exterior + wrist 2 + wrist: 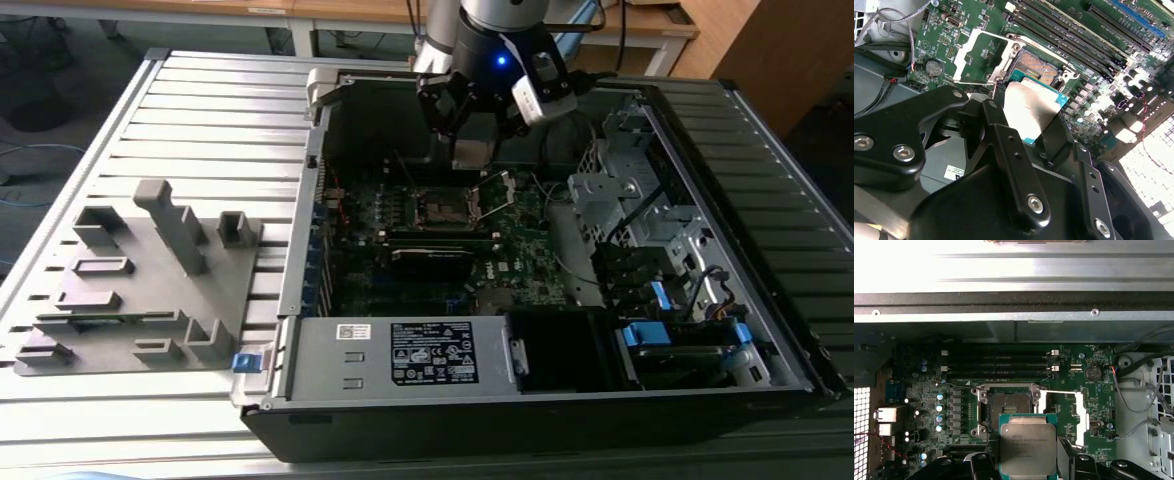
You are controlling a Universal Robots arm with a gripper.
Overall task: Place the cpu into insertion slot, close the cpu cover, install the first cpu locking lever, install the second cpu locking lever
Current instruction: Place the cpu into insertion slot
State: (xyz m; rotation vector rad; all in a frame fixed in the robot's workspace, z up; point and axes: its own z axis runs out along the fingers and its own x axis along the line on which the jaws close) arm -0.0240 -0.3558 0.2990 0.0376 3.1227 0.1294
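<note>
Exterior view: a black, open computer case [534,425] lies on a ribbed grey metal bench [200,110], with a grey moulded fixture block [147,290] beside it on the exterior view's left. A silver labelled power supply box [400,355] sits along the near edge of the case. The black gripper [470,140] hangs over the far part of the green motherboard [521,240], above the small square black insertion slot [447,207]. The slot's silvery cpu cover [499,193] is tilted up on the side toward the exterior view's right.

Second wrist view: the black fingers [1004,135] are clamped on two opposite edges of the small flat square cpu [1031,110], which has a dull silver-grey metal top. It is held clear of the board, just short of the insertion slot [1036,70]. The slot stands uncovered with its field of contacts bare. The cpu cover [979,52], a frame plate with a cut-out middle, is swung open beside the slot. Long narrow black memory slots [1069,30] run beyond it.

First wrist view: the cpu [1027,447] sits between the fingers [1066,457], and its edge overlaps the near rim of the insertion slot [1006,407]. The cpu cover [1069,412] lies folded away to one side. The memory slots [999,365] lie between the slot and the case wall [1004,315].
</note>
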